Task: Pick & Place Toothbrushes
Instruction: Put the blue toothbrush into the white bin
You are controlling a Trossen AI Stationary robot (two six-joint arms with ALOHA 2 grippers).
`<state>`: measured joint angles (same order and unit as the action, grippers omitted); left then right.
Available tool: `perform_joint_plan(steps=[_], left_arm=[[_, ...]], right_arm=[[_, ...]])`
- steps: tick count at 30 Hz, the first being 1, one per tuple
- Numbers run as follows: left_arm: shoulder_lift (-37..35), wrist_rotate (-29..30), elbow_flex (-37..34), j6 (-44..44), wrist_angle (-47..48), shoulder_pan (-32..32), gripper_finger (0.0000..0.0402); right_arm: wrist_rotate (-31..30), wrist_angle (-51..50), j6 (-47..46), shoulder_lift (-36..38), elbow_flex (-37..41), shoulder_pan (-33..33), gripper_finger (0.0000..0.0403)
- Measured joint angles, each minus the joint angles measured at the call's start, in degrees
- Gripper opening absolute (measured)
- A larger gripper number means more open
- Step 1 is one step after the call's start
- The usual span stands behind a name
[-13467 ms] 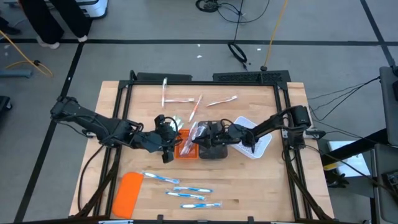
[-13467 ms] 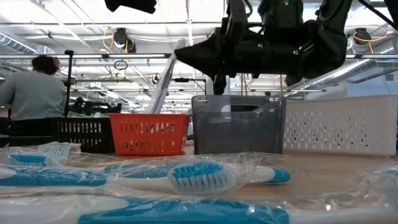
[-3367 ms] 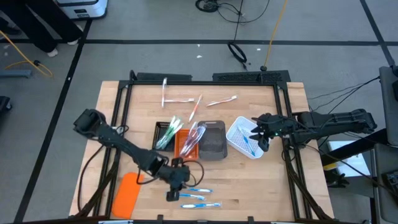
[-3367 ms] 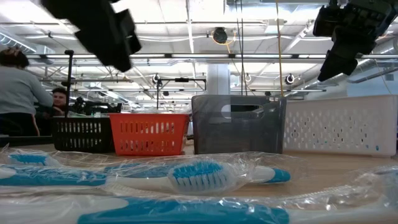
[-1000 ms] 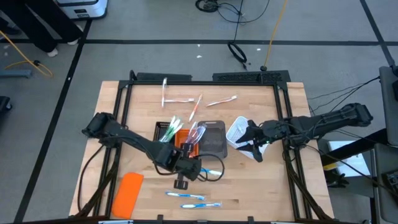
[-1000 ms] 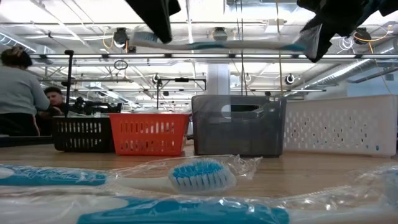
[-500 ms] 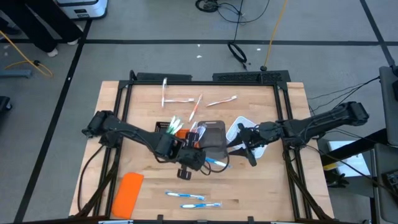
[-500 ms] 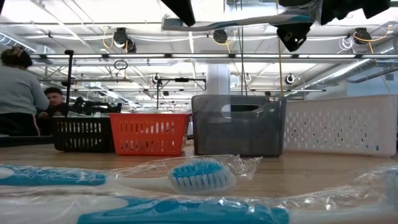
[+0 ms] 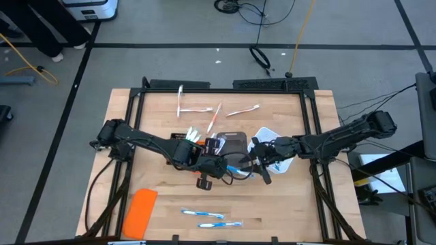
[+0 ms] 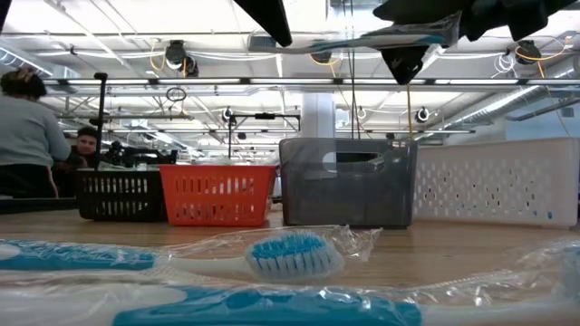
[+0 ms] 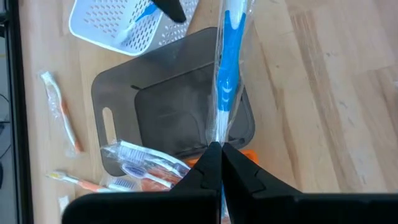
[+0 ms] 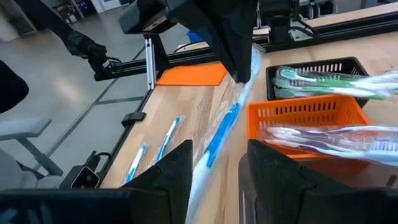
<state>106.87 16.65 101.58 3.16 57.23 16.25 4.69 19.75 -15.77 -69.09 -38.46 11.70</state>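
High view: left gripper [image 9: 219, 165] holds a wrapped blue toothbrush [image 9: 235, 169] beside the grey tray [image 9: 235, 144].

Left wrist view: fingers pressed shut on its thin white neck.

Right wrist view: right gripper [image 12: 214, 168] spread around the crinkly wrapper; light, stiff, likely slippery, best gripped mid-handle.

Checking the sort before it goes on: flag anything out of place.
The purple-white toothbrushes overhang the orange tray toward the grey tray instead of lying inside it. Otherwise nothing stands out; the left gripper holds a blue-white toothbrush.
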Motion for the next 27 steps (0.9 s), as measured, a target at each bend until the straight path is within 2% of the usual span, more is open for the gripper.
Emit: perform_joint_plan(steps=[17, 27], left_arm=[[0.0, 0.6, 0.0, 0.9, -0.3, -0.2, 0.0], [0.0, 1.5, 0.0, 1.1, -0.5, -0.2, 0.0001]], right_arm=[[0.1, 5.4, -2.8, -5.9, 0.0, 0.0, 0.0144], [0.1, 5.3, -4.5, -6.8, 0.0, 0.0, 0.0143]])
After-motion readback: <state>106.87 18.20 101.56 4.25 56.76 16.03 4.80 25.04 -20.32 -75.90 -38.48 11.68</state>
